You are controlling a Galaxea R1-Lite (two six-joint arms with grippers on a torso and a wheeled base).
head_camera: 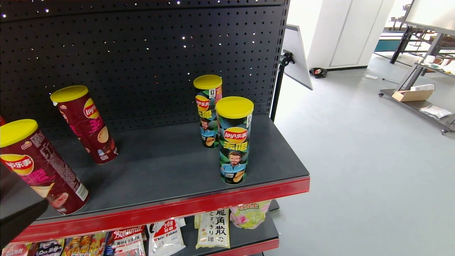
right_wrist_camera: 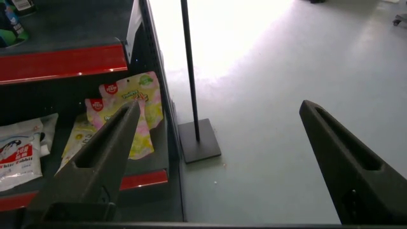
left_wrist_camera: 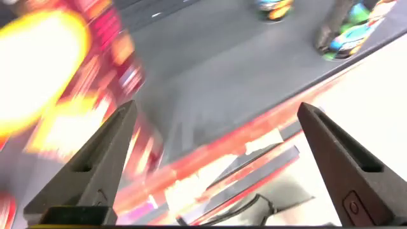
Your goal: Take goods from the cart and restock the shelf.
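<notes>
The shelf (head_camera: pixel 170 167) takes up most of the head view. Its dark top board is backed by a pegboard (head_camera: pixel 142 53) and edged in red, with floor (head_camera: pixel 373 160) off to its right. Four cans stand upright on that board. The front red can (head_camera: pixel 39 167) is at the left near the lip, and the rear red can (head_camera: pixel 85 124) is behind it and well apart. The front green can (head_camera: pixel 234 140) is toward the right end, with the rear green can (head_camera: pixel 208 110) just behind it. Bags (head_camera: pixel 211 227) lie on the tier below. The left gripper (left_wrist_camera: pixel 217 107) hangs with its fingers spread wide and nothing between them, just beside the front red can. The right gripper (right_wrist_camera: pixel 219 105) is likewise spread and empty, low by the shelf's right end over the floor. With both tools empty and goods on the board, a placing step looks done. The next move calls for drawing the left arm clear without nudging that can, then turning to the cart for another item. The gap between the red and green cans looks like room for it. The head view gives the spacing of all four cans. The left wrist view adds the finger spread and how near the blurred can sits. The right wrist view adds a stand (right_wrist_camera: pixel 197 137), pole on a flat base, beside the lower tier.
</notes>
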